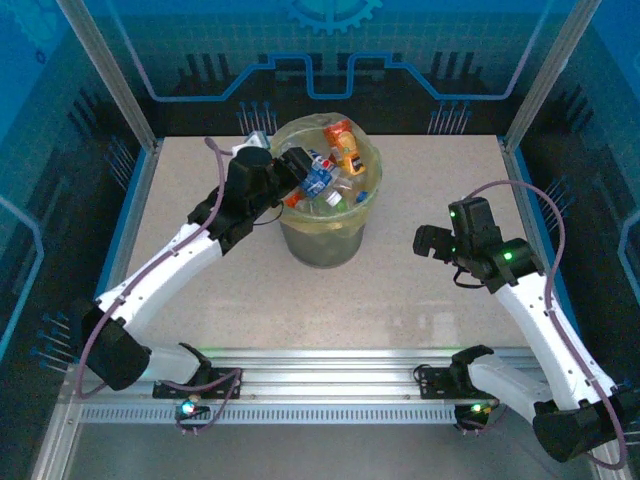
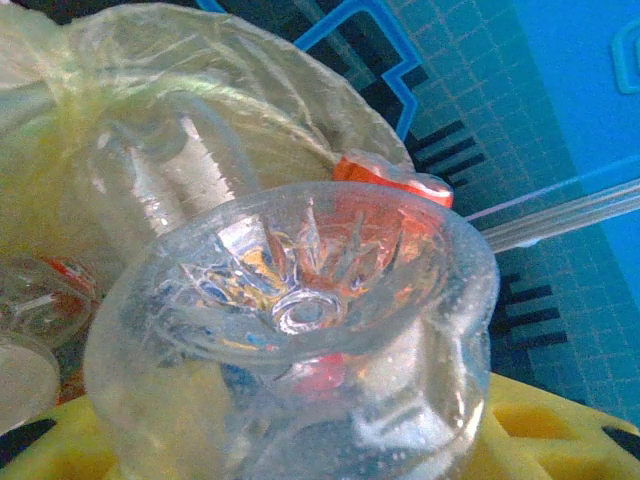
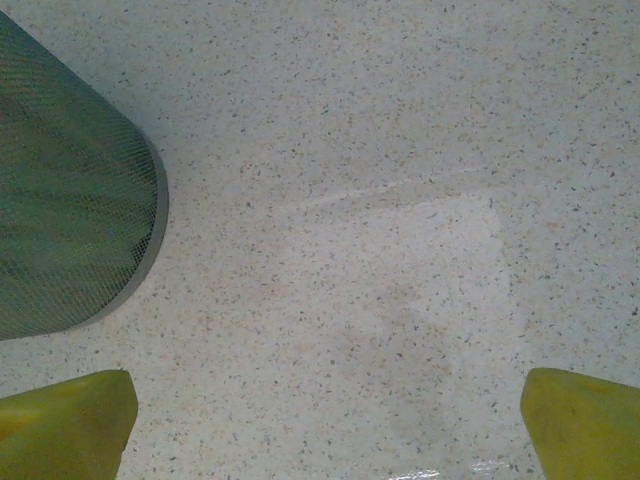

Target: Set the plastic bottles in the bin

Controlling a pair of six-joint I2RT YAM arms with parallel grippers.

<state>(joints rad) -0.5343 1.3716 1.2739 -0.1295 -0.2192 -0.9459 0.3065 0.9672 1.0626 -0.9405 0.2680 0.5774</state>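
Clear bottle (image 2: 300,330) at bottle-heaped bin (image 1: 320,245)

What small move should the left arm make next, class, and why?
Probably open the left gripper. It grips a clear bottle that appears to hang over the open mouth of the bin, so releasing should drop it in.

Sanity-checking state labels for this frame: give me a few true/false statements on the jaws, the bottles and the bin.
1. The left jaws grip a clear bottle above the bin. True.
2. The right jaws are shut on a bottle. False: they stand open over bare table.
3. The bin lies tipped on its side. False: it stands upright.
4. An orange bottle lies in the bin among others. True.
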